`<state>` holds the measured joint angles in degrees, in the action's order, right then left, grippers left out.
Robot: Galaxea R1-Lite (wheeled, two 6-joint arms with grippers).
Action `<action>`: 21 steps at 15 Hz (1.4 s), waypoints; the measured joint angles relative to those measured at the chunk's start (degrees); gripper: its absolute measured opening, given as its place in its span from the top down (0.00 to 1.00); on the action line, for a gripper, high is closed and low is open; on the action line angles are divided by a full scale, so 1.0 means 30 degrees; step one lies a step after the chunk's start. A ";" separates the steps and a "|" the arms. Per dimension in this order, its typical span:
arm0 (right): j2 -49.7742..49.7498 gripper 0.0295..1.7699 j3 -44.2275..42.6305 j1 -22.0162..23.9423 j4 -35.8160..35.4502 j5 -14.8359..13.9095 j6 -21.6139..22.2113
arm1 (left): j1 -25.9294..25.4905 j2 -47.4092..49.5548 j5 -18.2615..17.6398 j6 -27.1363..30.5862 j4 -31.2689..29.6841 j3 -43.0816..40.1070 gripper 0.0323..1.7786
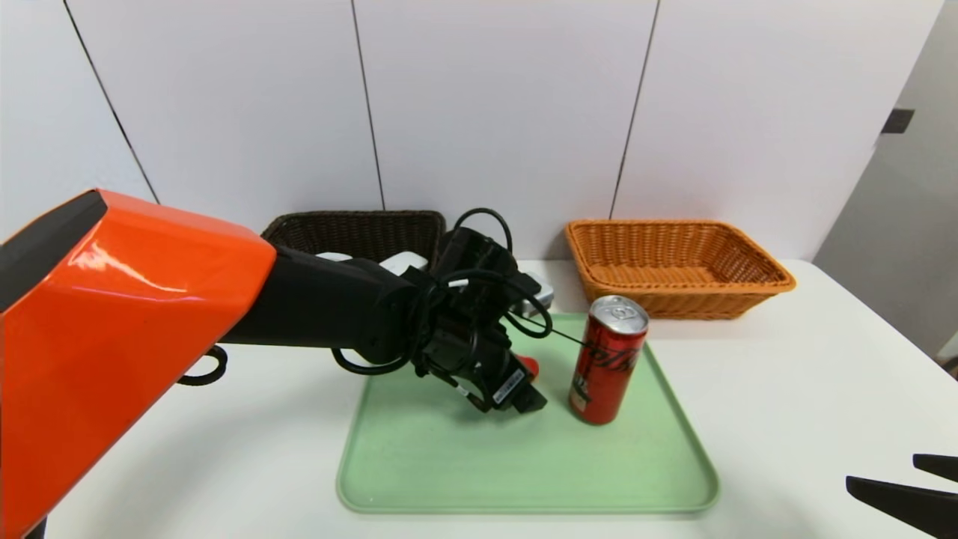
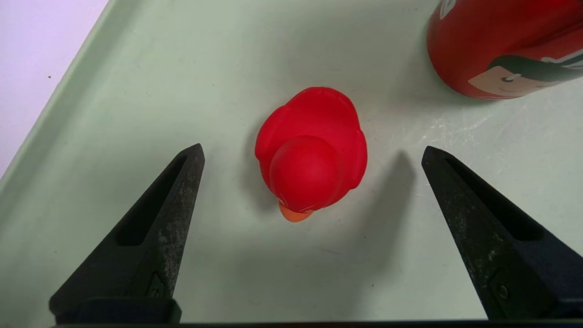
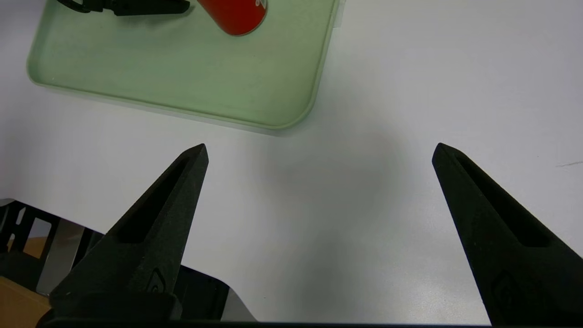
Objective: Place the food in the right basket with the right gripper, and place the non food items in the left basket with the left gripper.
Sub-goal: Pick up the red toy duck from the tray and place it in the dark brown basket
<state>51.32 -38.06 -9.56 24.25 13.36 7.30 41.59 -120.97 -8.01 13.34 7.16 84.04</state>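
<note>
**Left gripper hovers spread over the red duck on the green tray**

At the far left of the head view the left arm's orange shell fills the corner, and its black forearm reaches across toward the middle of the white table (image 1: 786, 389). Behind it, against the wall, sits the dark brown basket (image 1: 359, 230); white items (image 1: 404, 262) lie inside it, partly hidden by the arm, so what they are cannot be told.

The left gripper (image 2: 312, 152) points down over the green tray (image 1: 449, 479), its two fingers set wide apart. In the left wrist view the red rubber duck (image 2: 314, 148) stands on the tray floor between the two fingertips, touching neither, its orange beak turned toward the camera. In the head view only a sliver of the duck shows, just past the wrist.

Just to the right of the duck, on the same tray, the red can (image 1: 608, 359) stands upright with its silver top up, apart from the gripper.

Farther right, at the back of the table, the orange basket (image 1: 677, 262) rests near the wall, holding nothing that can be seen.

At the lower right edge, the right gripper (image 3: 319, 150) hangs above bare table beside the tray's near corner, well apart from the can, its fingers spread wide and holding nothing.
</note>
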 joint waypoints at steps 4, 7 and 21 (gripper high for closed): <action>0.0028 0.04 0.0028 0.0000 0.0012 0.0012 -0.0008 | -0.0114 -0.0158 -0.0037 -0.0240 0.0020 0.0045 0.05; 0.0028 0.04 0.0037 0.0000 0.0012 -0.0020 0.0008 | -0.0114 -0.0362 -0.0041 -0.0349 0.0004 0.0053 0.05; -0.0049 0.04 0.0000 0.0000 -0.0008 0.0000 0.0000 | -0.0175 0.0081 0.0098 -0.0423 0.0130 -0.0073 0.64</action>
<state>51.18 -38.06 -9.56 24.22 13.36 7.30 41.07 -120.72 -7.72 12.07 7.55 83.82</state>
